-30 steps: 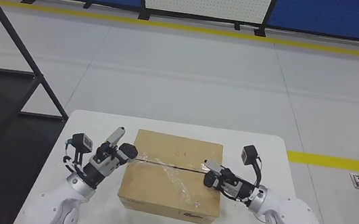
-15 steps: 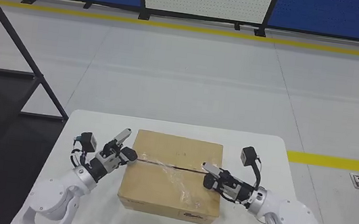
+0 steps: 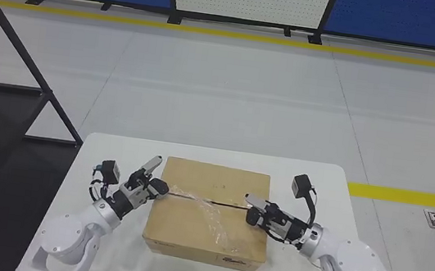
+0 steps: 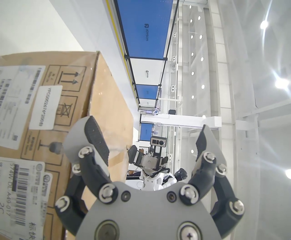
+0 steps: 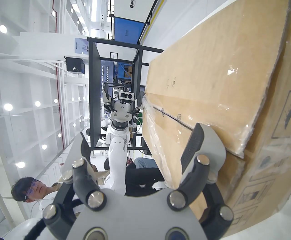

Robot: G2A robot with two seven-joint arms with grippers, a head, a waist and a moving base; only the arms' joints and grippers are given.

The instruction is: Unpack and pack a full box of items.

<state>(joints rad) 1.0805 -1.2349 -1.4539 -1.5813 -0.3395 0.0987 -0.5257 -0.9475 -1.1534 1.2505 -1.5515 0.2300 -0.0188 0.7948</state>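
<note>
I see the box (image 3: 209,210) sitting in the lower middle of the top view, on the white table (image 3: 116,151), with its flaps down and clear tape (image 3: 215,218) wrinkled along the middle seam. My left arm comes in from the lower left of the frame, forearm angled up and to the right, and puts the left gripper (image 3: 153,175) at the box's left end, level with the seam. In the left wrist view that gripper (image 4: 150,136) is spread wide with nothing between its fingers. One finger (image 4: 96,138) sits just beside the labelled end face; I cannot tell whether it touches. My right arm comes in from the lower right, forearm lying low and pointing left, with the right gripper (image 3: 251,209) at the box's right end by the seam. In its own wrist view the right gripper (image 5: 141,145) is also spread and empty. One finger (image 5: 195,145) lies close against the taped top edge and the other stands clear of the box.
</note>
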